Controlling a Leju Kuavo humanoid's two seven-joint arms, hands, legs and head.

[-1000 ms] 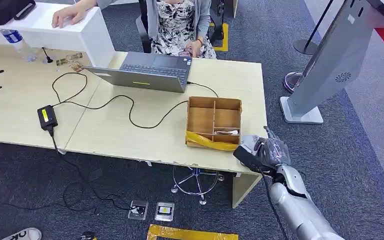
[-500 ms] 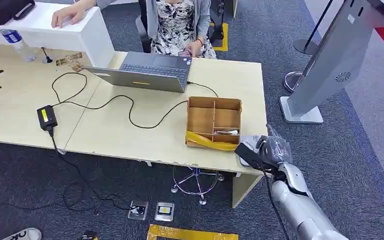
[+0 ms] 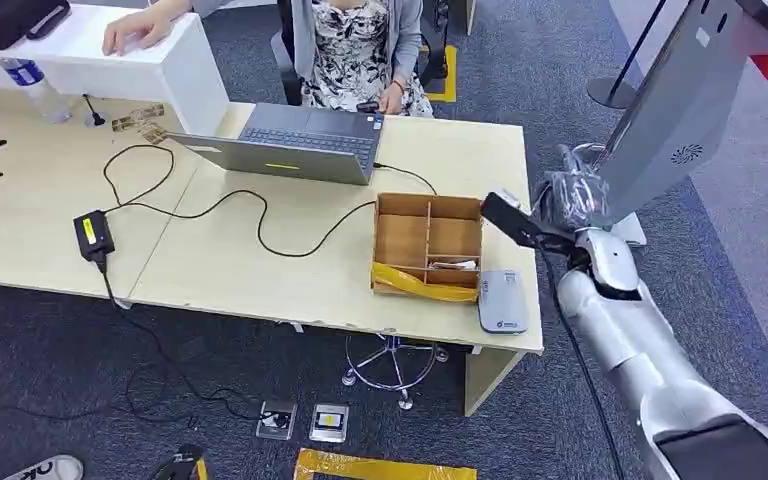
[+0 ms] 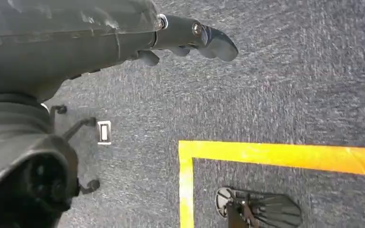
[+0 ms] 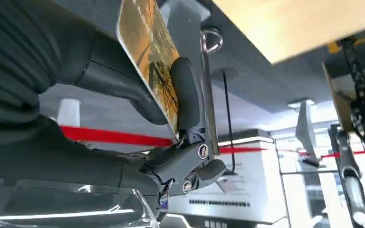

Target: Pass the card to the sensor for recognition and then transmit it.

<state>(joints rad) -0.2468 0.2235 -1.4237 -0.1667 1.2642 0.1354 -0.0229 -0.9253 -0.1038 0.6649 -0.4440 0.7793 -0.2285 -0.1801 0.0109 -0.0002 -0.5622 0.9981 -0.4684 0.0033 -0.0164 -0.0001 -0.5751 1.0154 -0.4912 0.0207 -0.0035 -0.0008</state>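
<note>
- Right wrist view puts us closest: our right hand (image 5: 138, 95) pinches one card (image 5: 149, 57) between thumb and fingers (image 5: 185, 95); the card's printed face, gold and brown, is turned toward the camera, its long axis running out along the fingers.
- From the head view, the same right hand (image 3: 560, 205) is raised off the desk (image 3: 260, 270) at its right end, just past the far right corner of the wooden box (image 3: 428, 245); the card itself is too small to make out from here.
- One grey sensor pad (image 3: 503, 300) lies flat on the desk's near right corner, just beside the box and nearer to us than the hand; we judge that a pass over it means bringing the card back toward us and down, face lowered to the pad; the right hand is the nearer one by far.
- Left wrist view shows our left hand (image 4: 190, 40) hanging over carpet and yellow floor tape (image 4: 275, 156), holding nothing, fingers loosely extended.
- Counted on the desk: one box with one yellow tape strip (image 3: 420, 282) across its near edge, one laptop (image 3: 290, 145), one black power brick (image 3: 93, 235) on its cable.
- Farthest off, one person (image 3: 355, 50) sits behind the laptop; one grey kiosk stand (image 3: 660, 120) rises to the right of the desk.
</note>
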